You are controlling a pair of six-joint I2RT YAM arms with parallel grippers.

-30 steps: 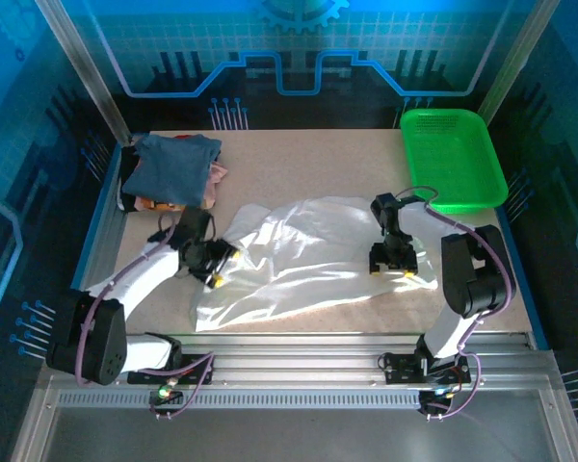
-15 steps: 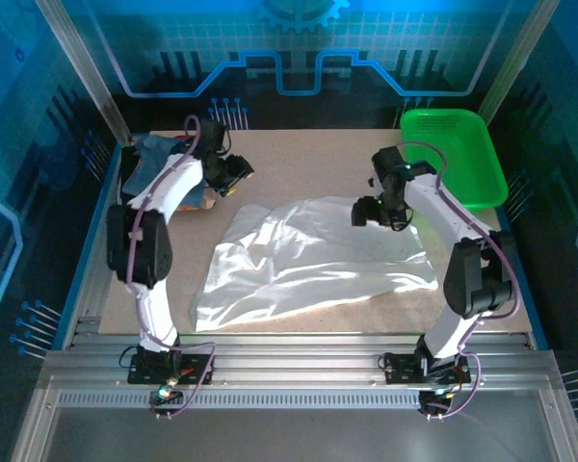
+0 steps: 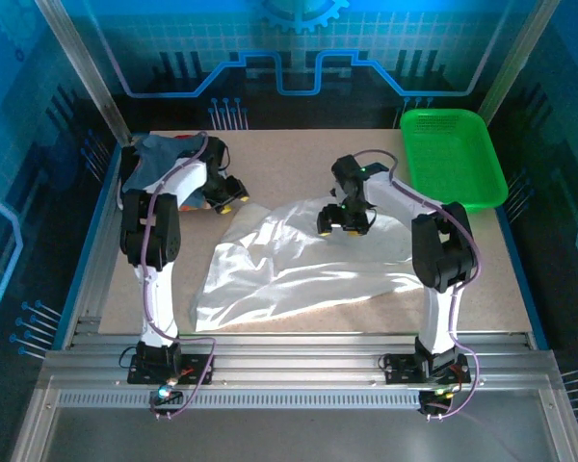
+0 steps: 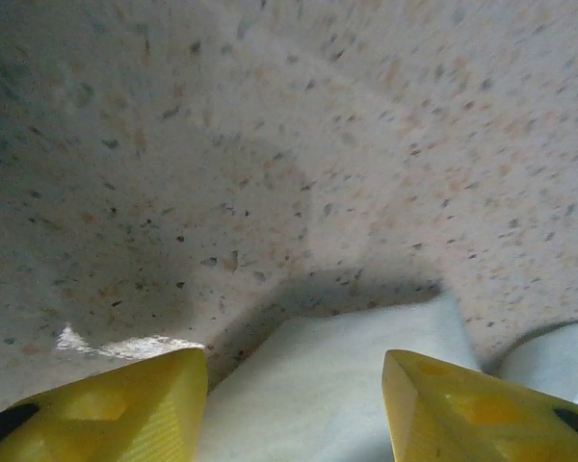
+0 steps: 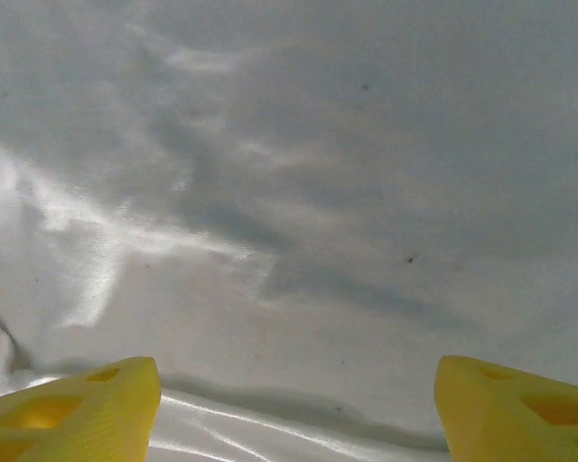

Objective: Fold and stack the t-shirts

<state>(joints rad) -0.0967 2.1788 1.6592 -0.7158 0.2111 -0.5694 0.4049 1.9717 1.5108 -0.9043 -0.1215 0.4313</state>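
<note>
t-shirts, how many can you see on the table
2 clearly. A white shirt lies spread out in the middle; a blue shirt sits in the far left corner, partly covered by the left arm, so more may be hidden under it.

We are looking at a thin white t-shirt (image 3: 308, 265), its cloth shining faintly in soft wrinkles. The table top (image 3: 289, 154) is showing a matt, speckled, stone-like face. The green mesh basket (image 3: 453, 154) is gleaming like smooth plastic; the near rails (image 3: 289, 361) are showing ridged metal.
</note>
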